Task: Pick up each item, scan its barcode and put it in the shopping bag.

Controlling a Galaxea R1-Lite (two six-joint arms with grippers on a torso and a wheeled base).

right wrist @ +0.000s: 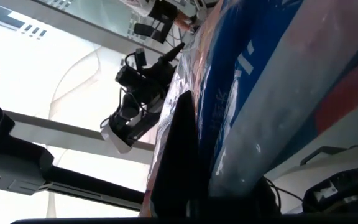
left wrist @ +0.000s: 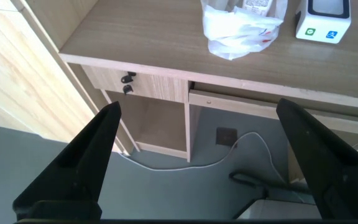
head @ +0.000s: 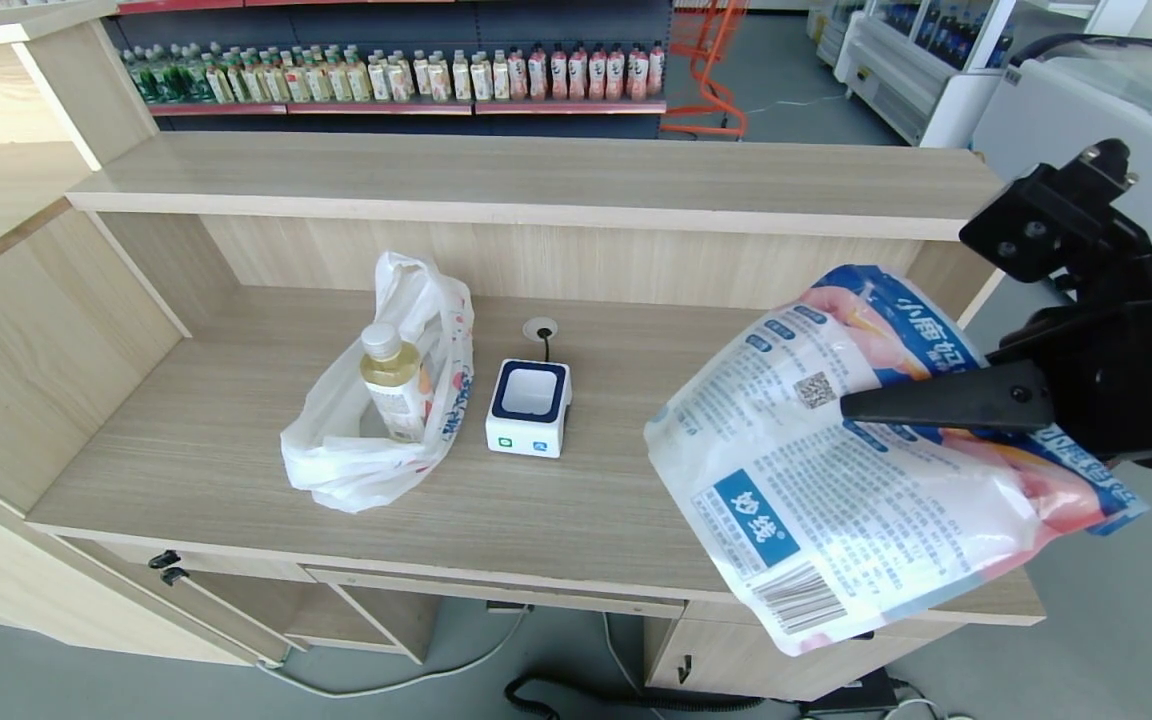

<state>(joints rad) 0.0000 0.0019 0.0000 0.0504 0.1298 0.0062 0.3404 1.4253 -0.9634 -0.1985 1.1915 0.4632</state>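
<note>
Hanging over the worktop's [head: 186, 440] right end, the snack pouch [head: 816, 500] was clamped in the right pincer [head: 861, 405]. A scanner [head: 529, 407] stood between it and the shopping bag [head: 336, 460], which had a bottle [head: 394, 385] inside. The left pincer [left wrist: 201, 162] gaped wide off the front edge.

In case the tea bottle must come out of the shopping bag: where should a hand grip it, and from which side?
The tea bottle stands upright and the shopping bag bunches around its lower body, leaving the top free; so probably grip just under the cap, coming from above.
</note>
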